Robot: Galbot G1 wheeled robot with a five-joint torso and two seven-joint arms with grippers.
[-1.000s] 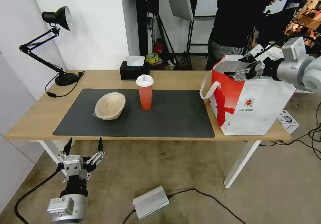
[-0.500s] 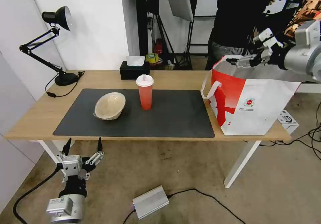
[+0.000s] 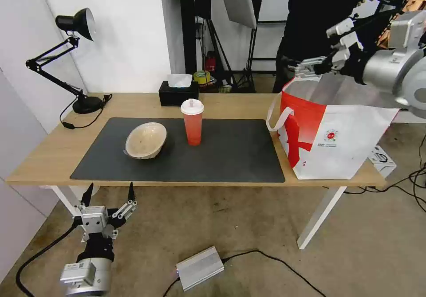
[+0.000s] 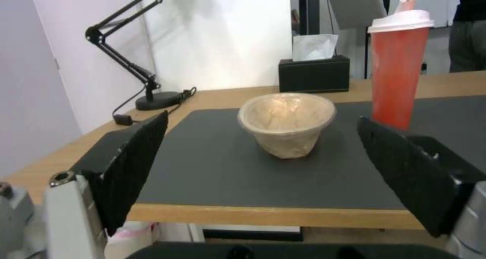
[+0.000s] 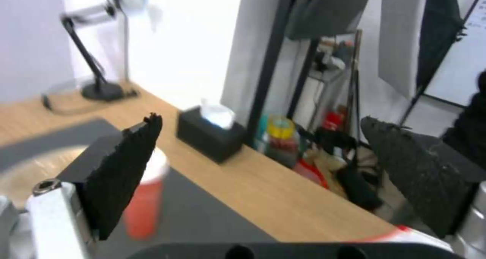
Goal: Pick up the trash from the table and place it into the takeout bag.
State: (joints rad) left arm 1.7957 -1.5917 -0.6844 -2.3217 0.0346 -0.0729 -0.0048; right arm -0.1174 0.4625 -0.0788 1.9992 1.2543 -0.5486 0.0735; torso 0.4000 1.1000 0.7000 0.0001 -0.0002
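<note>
Right end effector (image 5: 258, 168) gapes empty above table (image 5: 283, 198), takeout bag below

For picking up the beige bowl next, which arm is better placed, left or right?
Probably the left. The left gripper hangs open just in front of the table's front edge, facing the beige bowl. The right gripper, also open and empty, is high above the takeout bag, much farther away.
</note>
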